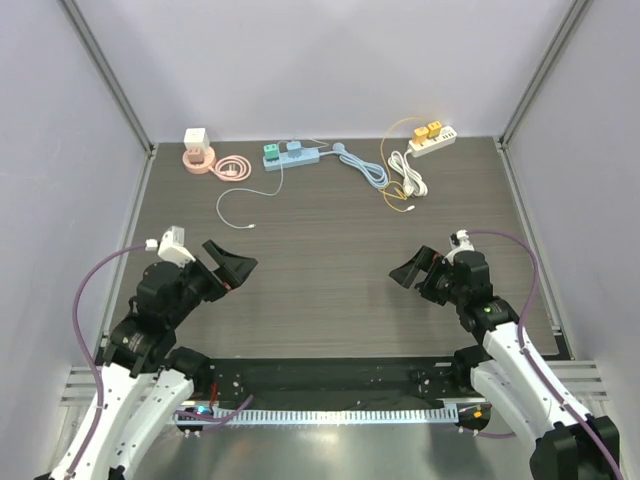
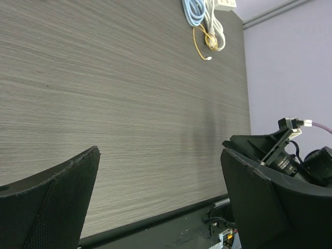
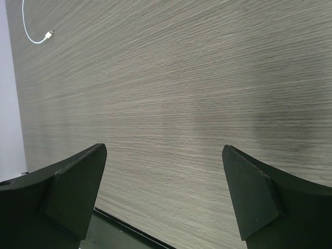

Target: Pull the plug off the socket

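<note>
Left gripper [image 1: 232, 265] and right gripper [image 1: 408, 272] hang wide open over the near half of the table [image 1: 330, 230], well apart from the plugs [image 1: 271, 152] seated in the pink strip [image 1: 199, 160], blue strip [image 1: 300, 157] and white strip [image 1: 432, 143] along the far edge

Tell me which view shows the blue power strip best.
Top external: the whole blue power strip shows, plugs seated in it. Left wrist catches only its blue cord at the top edge; right wrist shows none of it.

Bright, even, diffuse light from above, soft faint shadow smudges on the dark woodgrain table [image 1: 330, 260], pale back wall [image 1: 320, 60] evenly lit, grain sharp in every view
</note>
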Robot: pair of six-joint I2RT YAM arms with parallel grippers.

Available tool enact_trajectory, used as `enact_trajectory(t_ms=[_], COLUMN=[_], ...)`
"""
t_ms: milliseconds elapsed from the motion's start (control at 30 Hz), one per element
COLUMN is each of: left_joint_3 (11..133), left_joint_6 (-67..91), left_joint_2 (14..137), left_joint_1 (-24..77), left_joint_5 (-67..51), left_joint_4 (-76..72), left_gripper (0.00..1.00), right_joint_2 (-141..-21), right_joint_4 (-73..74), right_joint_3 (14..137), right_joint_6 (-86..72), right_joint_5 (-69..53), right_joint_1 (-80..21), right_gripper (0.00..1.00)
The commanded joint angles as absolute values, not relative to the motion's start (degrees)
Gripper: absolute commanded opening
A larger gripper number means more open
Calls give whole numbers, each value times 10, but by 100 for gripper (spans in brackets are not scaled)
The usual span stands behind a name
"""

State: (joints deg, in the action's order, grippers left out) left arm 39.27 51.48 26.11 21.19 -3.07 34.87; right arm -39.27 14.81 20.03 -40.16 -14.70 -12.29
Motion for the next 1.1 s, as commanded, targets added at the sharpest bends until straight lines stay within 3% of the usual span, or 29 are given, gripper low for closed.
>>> enact_trajectory(t_ms=[0, 167, 400, 633, 800, 967, 1067], left_joint_3=[385, 387, 384, 370, 325, 331, 349], left_joint_6=[497, 494, 490, 501, 527, 509, 495], left_joint_2=[239, 253, 307, 329, 318, 328, 332], left_joint_1=[208, 208, 208, 208, 208, 208, 208], left_joint_5=[-48, -63, -103, -147, -185, -198, -199], left_joint_4=[339, 343, 332, 296, 230, 228, 234], left_gripper=[100, 100, 100, 100, 100, 100, 100], right_joint_2=[-388, -396, -503, -666, -848, -969, -1017], right_joint_4=[137, 92, -14, -132, -223, -215, -187], right_joint_3=[220, 216, 257, 332, 416, 531, 586], right_joint_6=[-365, -345, -348, -339, -338, -348, -339], right_joint_5=[-155, -169, -181, -168, -158, -137, -136], right_joint_1=[-122, -122, -122, -121, -113, -82, -60], right_gripper=[100, 100, 100, 100, 100, 99, 93])
